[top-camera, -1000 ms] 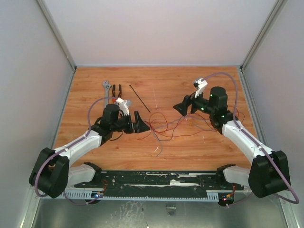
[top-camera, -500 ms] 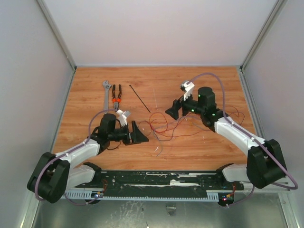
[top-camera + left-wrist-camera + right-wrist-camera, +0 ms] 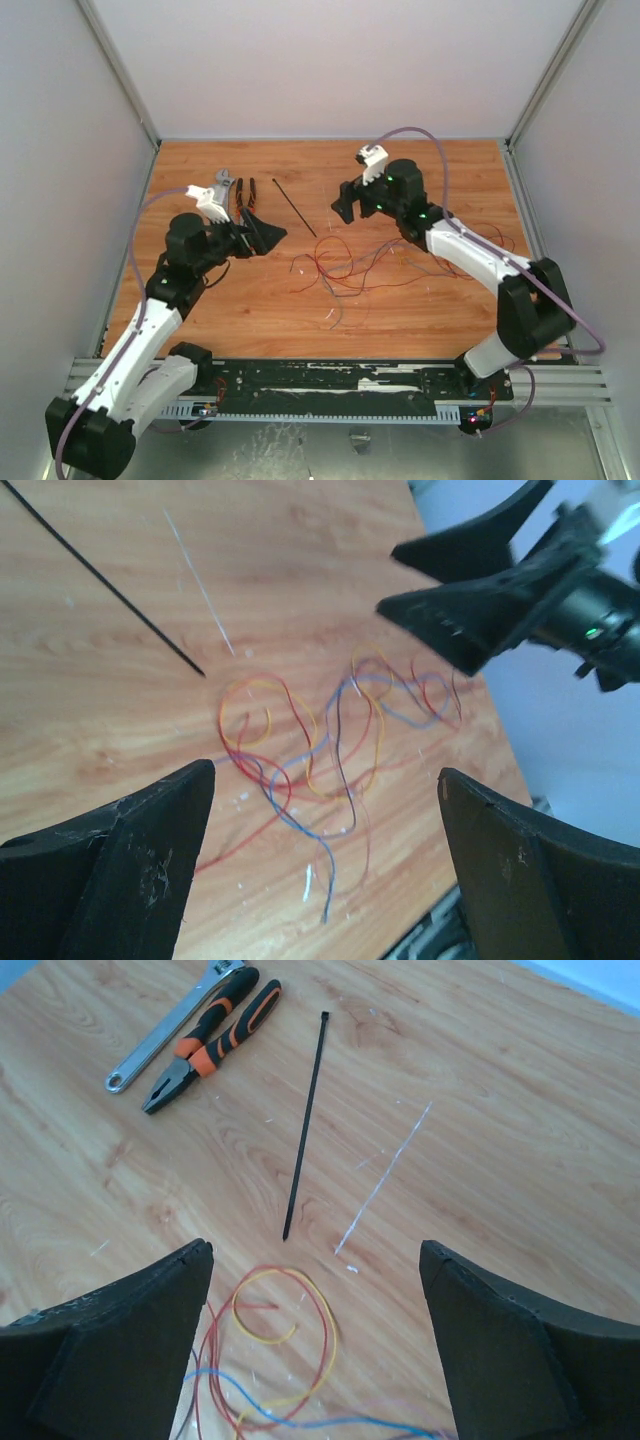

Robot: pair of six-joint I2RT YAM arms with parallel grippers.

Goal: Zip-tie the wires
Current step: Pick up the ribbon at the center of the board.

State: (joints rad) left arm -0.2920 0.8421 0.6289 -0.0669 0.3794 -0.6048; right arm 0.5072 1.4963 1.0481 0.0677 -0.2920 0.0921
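Note:
The wires (image 3: 340,265) lie as a loose red, blue and yellow tangle on the middle of the wooden table; they also show as the wires (image 3: 320,740) and the wires (image 3: 270,1330). The zip tie (image 3: 295,208), a thin dark strip, lies flat just behind and left of them, untouched. My left gripper (image 3: 265,232) hangs open above the table, left of the tangle, nothing between its fingers (image 3: 150,850). My right gripper (image 3: 343,205) is open too, hovering over the near tip of the zip tie (image 3: 305,1125) and the far edge of the wires.
A grey wrench (image 3: 165,1040) and orange-handled pliers (image 3: 210,1050) lie side by side at the far left, close behind the left gripper. A white scratch (image 3: 385,1180) marks the wood. Grey walls enclose the table on three sides.
The left arm has lifted and swung back left, away from the wires toward the tools. The right arm has moved left and farther back, toward the zip tie.

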